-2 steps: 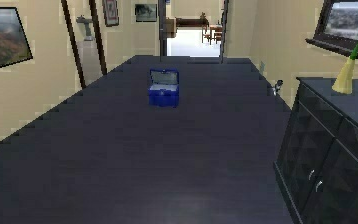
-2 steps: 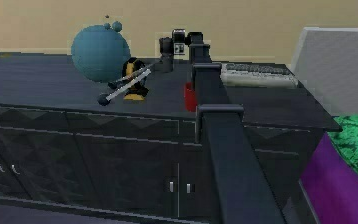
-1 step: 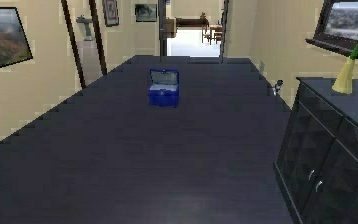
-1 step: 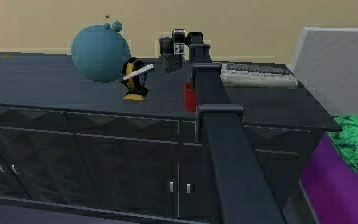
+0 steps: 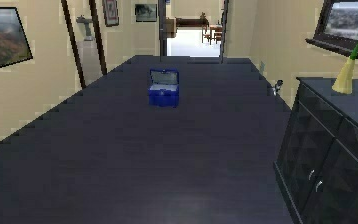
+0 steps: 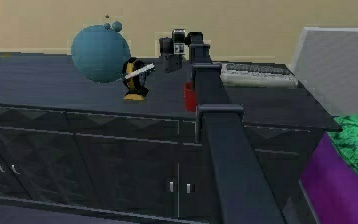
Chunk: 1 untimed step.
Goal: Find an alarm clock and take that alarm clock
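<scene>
Alarm clock, prob. the small black-yellow blob (image 6: 135,92), sits on the sideboard (image 6: 37,80), upper centre-left of arm side view, by a blue ball (image 6: 99,50). Gripper (image 6: 133,71) sits above and to the right of it in frame, presumably lined up to grab; can't tell finger state or if it holds anything.

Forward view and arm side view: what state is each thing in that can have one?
Blue box: on the floor, lid looks raised.
Far doorway: open to a lit room.
Sideboard doors: shut.
Red cup: upright on the sideboard.
Small yellow and black thing: standing on the sideboard, at the gripper's far end.
Gripper: cannot tell whether it holds anything.
</scene>
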Tool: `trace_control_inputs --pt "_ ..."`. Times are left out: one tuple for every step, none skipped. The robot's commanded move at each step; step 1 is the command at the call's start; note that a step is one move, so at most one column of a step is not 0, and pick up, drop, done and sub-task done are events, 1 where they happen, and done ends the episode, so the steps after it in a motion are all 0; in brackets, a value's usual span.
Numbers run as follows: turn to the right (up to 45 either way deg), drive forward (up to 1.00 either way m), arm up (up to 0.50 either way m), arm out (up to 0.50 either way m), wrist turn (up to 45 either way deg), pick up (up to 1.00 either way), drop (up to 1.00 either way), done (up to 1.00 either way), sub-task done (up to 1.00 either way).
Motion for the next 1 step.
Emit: trace_control_inputs --pt "0.0 0.00 0.00 0.00 0.0 1.00 0.00 0.00 0.00"
